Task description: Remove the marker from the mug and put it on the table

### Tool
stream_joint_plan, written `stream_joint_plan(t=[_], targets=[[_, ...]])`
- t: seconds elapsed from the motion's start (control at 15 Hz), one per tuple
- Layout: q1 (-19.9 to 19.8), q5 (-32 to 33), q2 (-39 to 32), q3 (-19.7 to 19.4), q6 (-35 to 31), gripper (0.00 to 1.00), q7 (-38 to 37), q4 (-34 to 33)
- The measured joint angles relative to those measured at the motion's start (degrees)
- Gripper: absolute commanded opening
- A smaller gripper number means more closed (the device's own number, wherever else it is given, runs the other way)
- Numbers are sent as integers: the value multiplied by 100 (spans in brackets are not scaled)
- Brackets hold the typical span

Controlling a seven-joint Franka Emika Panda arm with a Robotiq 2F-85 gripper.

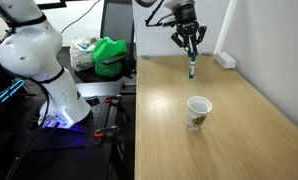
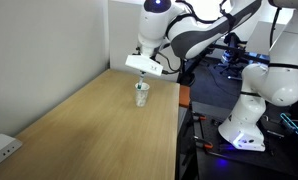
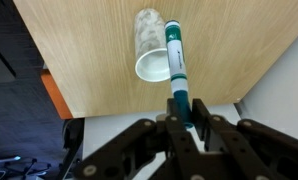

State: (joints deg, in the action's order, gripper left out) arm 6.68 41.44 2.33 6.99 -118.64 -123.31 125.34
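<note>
Pincer point(image 1: 191, 52) closed narrowly on the marker's point(image 1: 192, 68) upper end; marker hangs upright, clear of the mug point(image 1: 197, 112). In an exterior view marker sits at 12 o'clock from the mug, which stands upright on the worktop point(image 1: 244, 115).

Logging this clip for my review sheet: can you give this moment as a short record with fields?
gripper: shut on the marker
marker: out of the mug, hanging tip-down over the table
mug: upright on the table, apart from the gripper, nothing seen inside
table: light wood, bears the mug
marker-table contact: none
left to do: lay marker down
</note>
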Motion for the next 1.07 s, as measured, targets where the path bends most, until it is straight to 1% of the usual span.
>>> stream_joint_plan(t=[0.67, 1.07], targets=[[405, -5, -536, 419, -66, 5, 0, -157], [721, -22, -1042, 519, -66, 5, 1, -579]])
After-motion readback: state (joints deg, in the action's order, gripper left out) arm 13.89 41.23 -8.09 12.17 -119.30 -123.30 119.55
